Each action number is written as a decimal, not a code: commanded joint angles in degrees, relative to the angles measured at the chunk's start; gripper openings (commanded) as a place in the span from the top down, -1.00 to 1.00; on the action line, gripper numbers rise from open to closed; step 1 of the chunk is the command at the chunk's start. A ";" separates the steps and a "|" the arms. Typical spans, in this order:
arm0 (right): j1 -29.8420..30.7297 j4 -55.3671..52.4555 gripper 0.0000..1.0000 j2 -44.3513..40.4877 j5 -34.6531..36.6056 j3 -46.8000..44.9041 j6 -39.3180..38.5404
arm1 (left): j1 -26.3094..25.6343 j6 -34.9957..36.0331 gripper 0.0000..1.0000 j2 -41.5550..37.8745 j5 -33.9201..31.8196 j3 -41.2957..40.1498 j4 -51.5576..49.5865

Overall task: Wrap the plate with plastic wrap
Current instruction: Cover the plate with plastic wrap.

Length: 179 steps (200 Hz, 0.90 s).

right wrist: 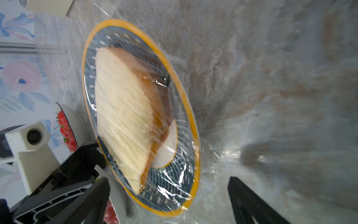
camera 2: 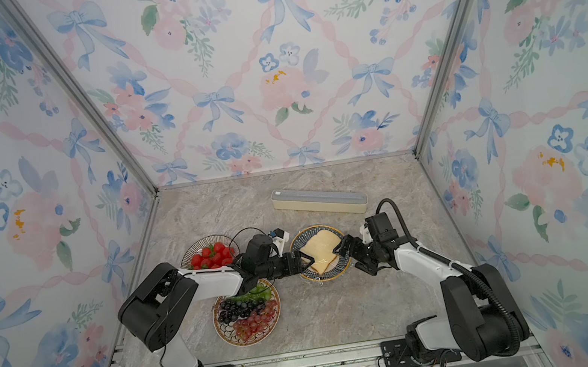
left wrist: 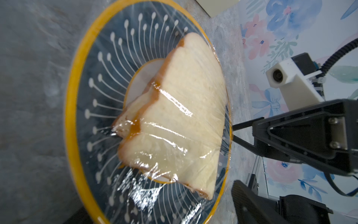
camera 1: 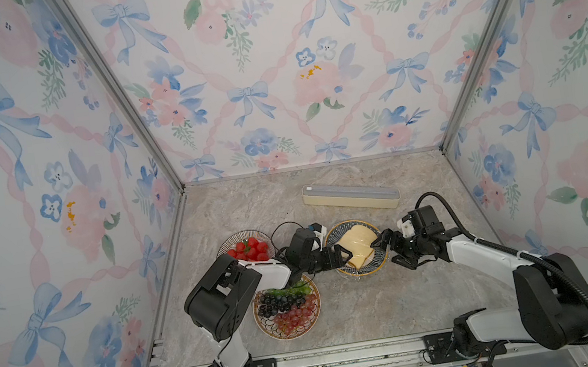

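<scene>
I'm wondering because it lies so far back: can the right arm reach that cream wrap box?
Probably yes. The right gripper is open and empty, and only bare tabletop lies between it and the cream wrap box; its arm looks bent.

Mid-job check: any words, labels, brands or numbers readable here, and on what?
None can be read. The long cream box with grey translucent lid shows no legible print; anything on it is too small to tell. The blue plate with yellow rim bears only a white pattern; the clear plastic wrap over it is blank.
</scene>
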 commanded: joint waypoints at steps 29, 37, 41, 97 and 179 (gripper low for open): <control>0.97 9.75 -0.94 8.60 -2.26 4.86 4.13 | -2.02 -0.29 -0.86 -0.47 1.52 0.33 1.79; 0.67 9.96 -0.94 10.36 -2.53 6.53 3.30 | -2.45 -0.23 -0.86 -0.53 1.91 0.47 1.81; 0.49 10.32 -0.94 11.17 -2.72 7.11 2.71 | -2.69 -0.20 -0.86 -0.41 2.14 0.58 1.80; -4.39 6.65 -0.94 17.82 -0.05 13.36 -4.13 | -3.44 -0.23 -0.89 -1.82 0.12 -0.22 1.77; -6.95 0.58 -0.94 5.05 -1.32 3.80 -6.28 | 1.47 7.59 -0.93 -7.87 -8.29 0.92 -9.76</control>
